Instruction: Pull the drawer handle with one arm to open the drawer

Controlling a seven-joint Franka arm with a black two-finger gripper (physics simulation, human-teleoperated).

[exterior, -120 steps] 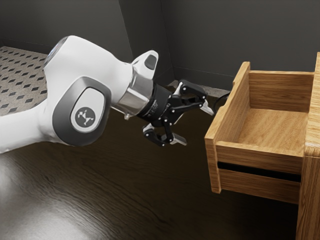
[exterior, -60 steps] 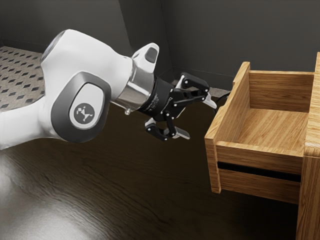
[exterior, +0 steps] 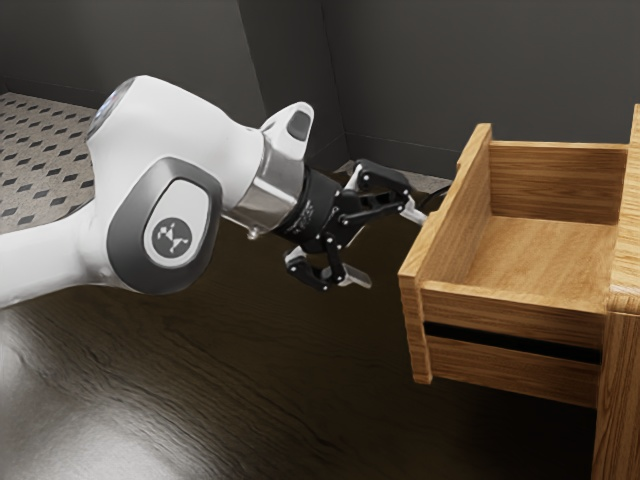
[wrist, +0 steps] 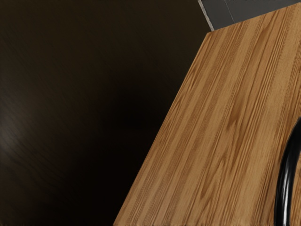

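Observation:
The wooden drawer [exterior: 520, 255] stands pulled out of its cabinet [exterior: 618, 390] at the exterior view's right, its inside bare. Its front panel [wrist: 221, 132] faces my hand, and a black curved handle [wrist: 288, 181] sits on it; in the exterior view a thin piece of the handle [exterior: 433, 202] shows beside the panel. My black gripper [exterior: 383, 245] is open just off the panel's outer face, fingers spread wide. The upper finger [exterior: 405, 208] lies right at the handle; whether it touches is unclear. The lower finger [exterior: 352, 279] hangs free.
Dark wood flooring [exterior: 250, 400] spreads under the arm and drawer. Dark walls close the back, with a patterned tile patch [exterior: 40, 150] at the far left. The white arm [exterior: 170, 210] fills the exterior view's left.
The drawer has slid a little further out toward the exterior view's left. My hand rose, dipped, then drew back left with it, fingers staying spread.

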